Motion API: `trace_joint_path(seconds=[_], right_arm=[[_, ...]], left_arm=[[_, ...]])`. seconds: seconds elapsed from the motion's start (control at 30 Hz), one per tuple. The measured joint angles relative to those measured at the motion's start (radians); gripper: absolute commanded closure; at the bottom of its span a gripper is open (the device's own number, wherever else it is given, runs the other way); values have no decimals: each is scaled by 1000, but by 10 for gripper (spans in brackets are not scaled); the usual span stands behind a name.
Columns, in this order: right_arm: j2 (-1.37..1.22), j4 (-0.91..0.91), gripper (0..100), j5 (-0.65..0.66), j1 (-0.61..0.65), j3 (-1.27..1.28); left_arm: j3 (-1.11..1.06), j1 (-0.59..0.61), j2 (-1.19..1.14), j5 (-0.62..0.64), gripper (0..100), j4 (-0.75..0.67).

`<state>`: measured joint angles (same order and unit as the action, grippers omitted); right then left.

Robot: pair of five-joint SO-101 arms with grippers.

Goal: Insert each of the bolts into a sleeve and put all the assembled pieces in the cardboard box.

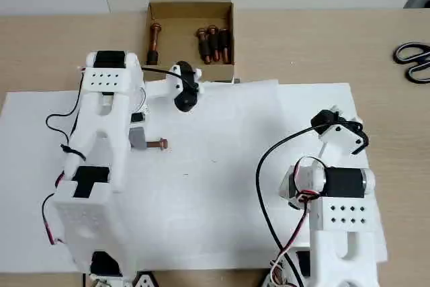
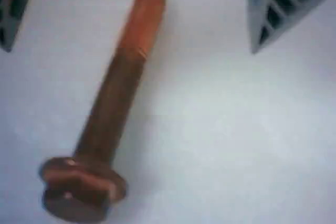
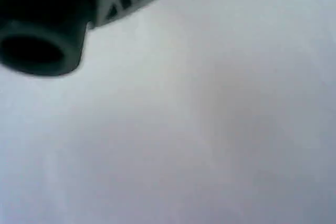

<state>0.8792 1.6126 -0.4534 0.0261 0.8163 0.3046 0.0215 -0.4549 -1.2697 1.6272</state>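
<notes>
Left wrist view: the left gripper [image 2: 132,45], jaws wide open and empty, flanks the tip of the bolt [image 2: 113,108] lying on the surface [image 2: 236,145]. Closing that near the tip may roll or cock it. Whether the sleeve [image 3: 37,51] is held I cannot tell.

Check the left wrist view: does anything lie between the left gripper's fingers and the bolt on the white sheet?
Nothing visible does. The bolt lies bare on the white sheet between the left gripper's open fingers, with only sheet on either side of it. The right gripper, holding a sleeve, is elsewhere on the sheet.
</notes>
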Motion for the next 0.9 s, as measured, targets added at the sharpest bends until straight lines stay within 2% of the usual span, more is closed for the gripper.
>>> trace_joint_path(seconds=[0.57,0.8,0.9], right_arm=[[0,0,995,0,0,0],[0,-18,995,0,0,0],[0,-28,995,0,2,0]], left_arm=[[126,-31,-227,3,729,-26],[132,-48,-232,11,869,-25],[132,-64,-232,12,886,-23]])
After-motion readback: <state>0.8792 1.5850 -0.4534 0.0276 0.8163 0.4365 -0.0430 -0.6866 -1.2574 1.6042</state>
